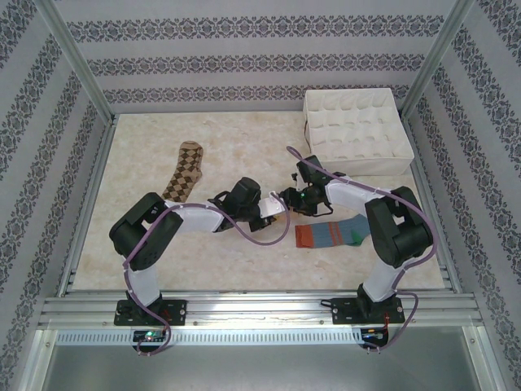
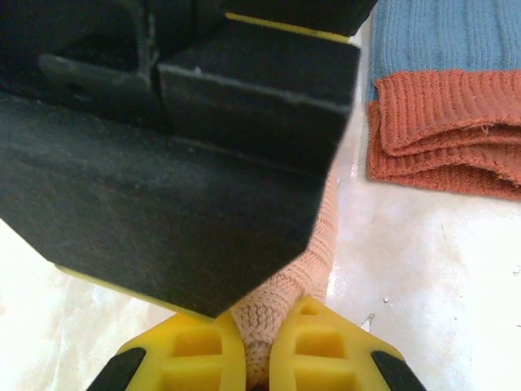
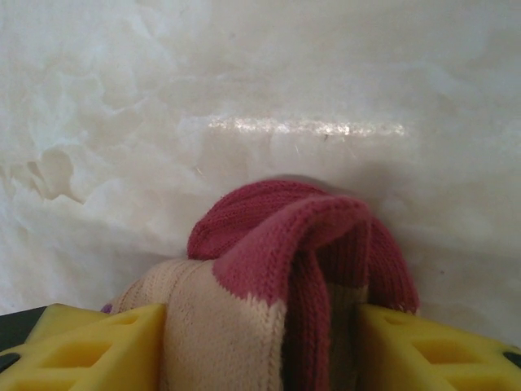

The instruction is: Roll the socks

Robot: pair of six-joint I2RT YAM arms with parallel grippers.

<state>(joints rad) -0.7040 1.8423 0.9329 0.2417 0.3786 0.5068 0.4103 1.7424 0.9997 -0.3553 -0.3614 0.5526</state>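
The peach sock (image 2: 321, 244) with a dark red end (image 3: 277, 220) hangs between my two grippers at the table's middle (image 1: 277, 209). My left gripper (image 2: 264, 318) is shut on a thin stretch of its peach knit. My right gripper (image 3: 260, 314) stands open, its yellow fingers (image 3: 114, 342) wide apart, with the folded red-and-peach bundle sitting between them. In the left wrist view the black bulk of the right gripper hides most of the sock. The argyle sock (image 1: 184, 171) lies flat at the left. The striped sock (image 1: 330, 235) lies flat at the right, its orange cuff (image 2: 448, 130) close to my left gripper.
A white divided box (image 1: 356, 130) stands at the back right of the marble table (image 1: 146, 138). Metal frame rails (image 1: 244, 305) run along the near edge and sides. Both arms (image 1: 383, 228) bend inward and meet at the middle.
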